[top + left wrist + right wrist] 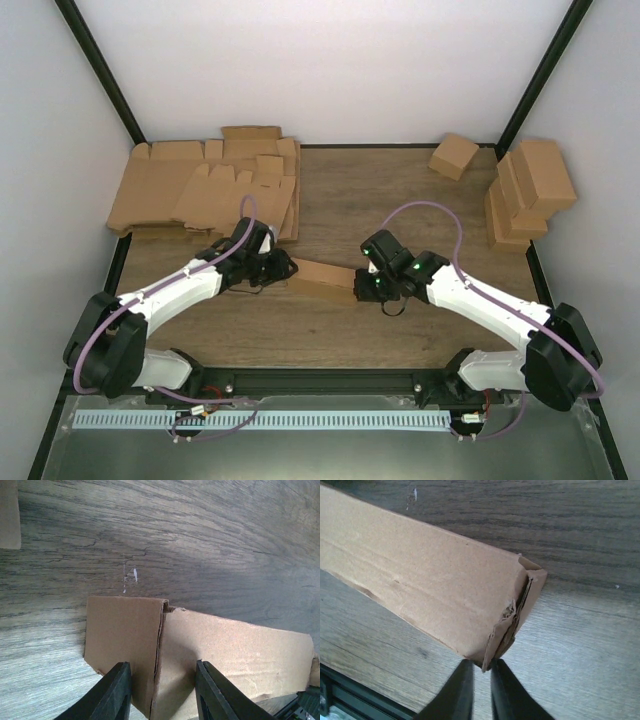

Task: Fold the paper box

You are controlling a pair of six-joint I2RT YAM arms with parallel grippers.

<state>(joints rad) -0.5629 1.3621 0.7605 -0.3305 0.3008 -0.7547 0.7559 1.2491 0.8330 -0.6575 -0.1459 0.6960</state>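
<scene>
top view: the box (322, 274) lies on the wood surface (400, 200), near the front, slanting between the two arms. the left gripper (283, 268) is at its left end, the right gripper (360, 286) at its right end. flat cardboard (200, 190) is piled at the back left; folded boxes (528, 190) stand at the back right.

left wrist: the fingers (116, 692) stand wide apart, straddling the box's end where a flap bends over; whether they touch it i cannot tell.

right wrist: the fingers (461, 692) are nearly closed, pinching the lower corner of the box's crumpled end flap.
</scene>
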